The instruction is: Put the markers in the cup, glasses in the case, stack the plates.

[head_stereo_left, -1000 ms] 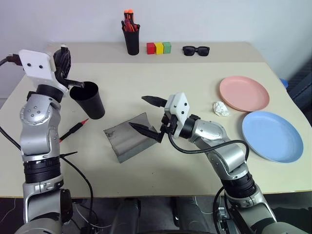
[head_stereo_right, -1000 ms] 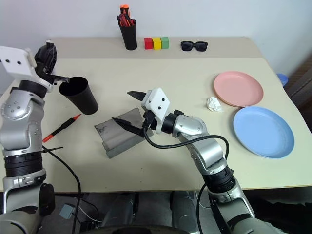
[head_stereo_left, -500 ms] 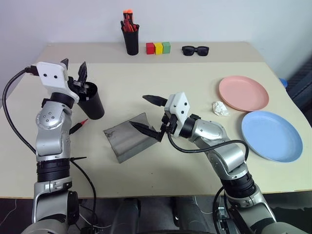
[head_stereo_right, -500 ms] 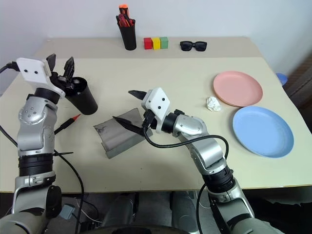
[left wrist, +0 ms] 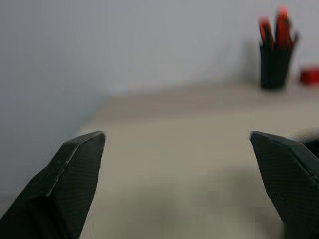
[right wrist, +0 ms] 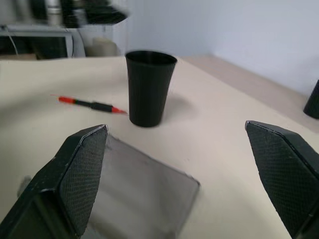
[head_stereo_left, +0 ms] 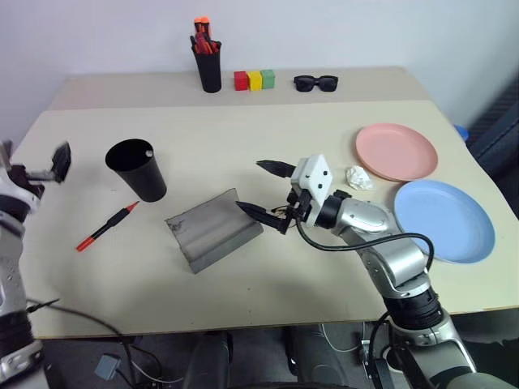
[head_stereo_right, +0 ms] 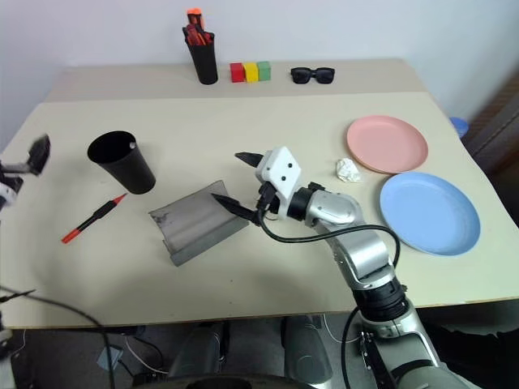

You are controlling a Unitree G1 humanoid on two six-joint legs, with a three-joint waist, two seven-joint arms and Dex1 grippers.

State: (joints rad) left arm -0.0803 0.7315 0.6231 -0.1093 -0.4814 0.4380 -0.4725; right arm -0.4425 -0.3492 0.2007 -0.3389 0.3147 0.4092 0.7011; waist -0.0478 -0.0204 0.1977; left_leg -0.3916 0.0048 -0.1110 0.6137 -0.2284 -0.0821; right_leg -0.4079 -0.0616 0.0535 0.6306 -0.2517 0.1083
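Left hand (head_stereo_left: 49, 166) opened, empty, swung off cup (head_stereo_left: 136, 168); right hand (head_stereo_left: 266, 191) stays wide, empty.

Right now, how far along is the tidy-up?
Done: possibly one marker, since a pale tip shows inside the cup. In hand: nothing; left gripper and right gripper are both open, the right over the case. Left: red marker on the table; pink plate and blue plate unstacked; glasses at the back of the table.
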